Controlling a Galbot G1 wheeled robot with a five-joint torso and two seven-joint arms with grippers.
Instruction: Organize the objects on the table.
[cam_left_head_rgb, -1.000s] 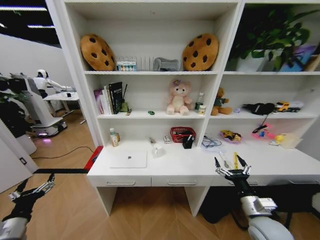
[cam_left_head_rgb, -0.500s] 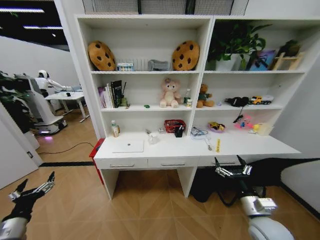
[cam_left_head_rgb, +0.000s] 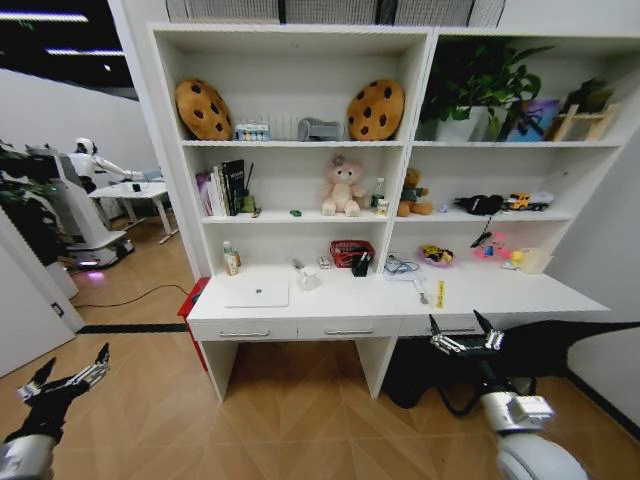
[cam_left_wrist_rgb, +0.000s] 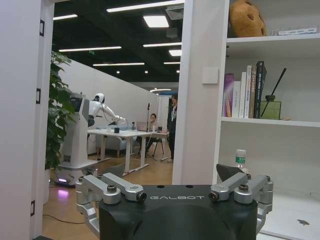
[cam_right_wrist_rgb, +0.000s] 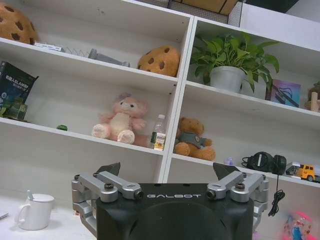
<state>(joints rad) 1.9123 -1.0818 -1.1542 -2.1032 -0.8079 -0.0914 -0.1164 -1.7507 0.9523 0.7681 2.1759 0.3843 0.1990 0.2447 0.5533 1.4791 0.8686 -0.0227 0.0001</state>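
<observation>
Grippers hang low and spread in the head view, the left gripper (cam_left_head_rgb: 62, 378) over bare floor, the right gripper (cam_left_head_rgb: 464, 338) just before the table (cam_left_head_rgb: 330, 308); neither holds anything, likely because the robot stands well back. On the table lies the laptop (cam_left_head_rgb: 257, 293). Left wrist view: fingers (cam_left_wrist_rgb: 119, 186) splayed, facing the shelf side. Right wrist view: fingers (cam_right_wrist_rgb: 117, 185) splayed, a mug (cam_right_wrist_rgb: 34, 210) on the table.
</observation>
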